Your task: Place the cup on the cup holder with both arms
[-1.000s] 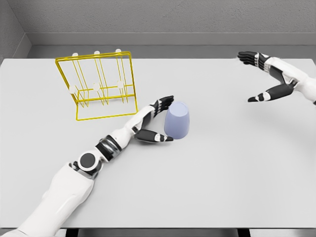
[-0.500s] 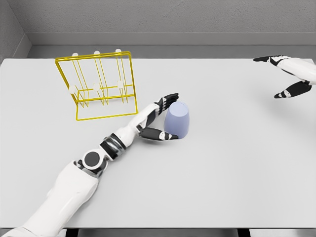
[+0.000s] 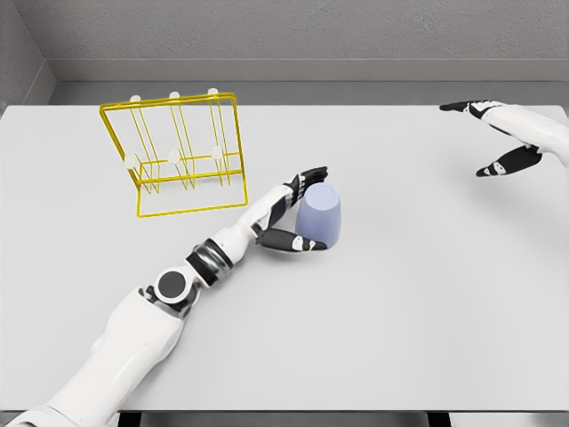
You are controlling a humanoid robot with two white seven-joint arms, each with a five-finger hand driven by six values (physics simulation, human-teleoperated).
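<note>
A pale blue cup [image 3: 321, 216] stands upside down near the middle of the table. My left hand [image 3: 305, 208] is open against the cup's left side, with its fingers [image 3: 310, 174] behind the cup and its thumb in front. I cannot tell whether they touch the cup. The yellow wire cup holder [image 3: 178, 156], with white-tipped pegs, stands at the back left, apart from the cup. My right hand [image 3: 481, 137] hovers open at the far right, well away from the cup.
The grey table [image 3: 400, 294] spreads wide in front and to the right. A grey wall runs behind the table's back edge.
My left hand has edged up and to the right, closer around the cup, which has barely moved. My right hand swung out toward the right edge, then came back slightly left.
</note>
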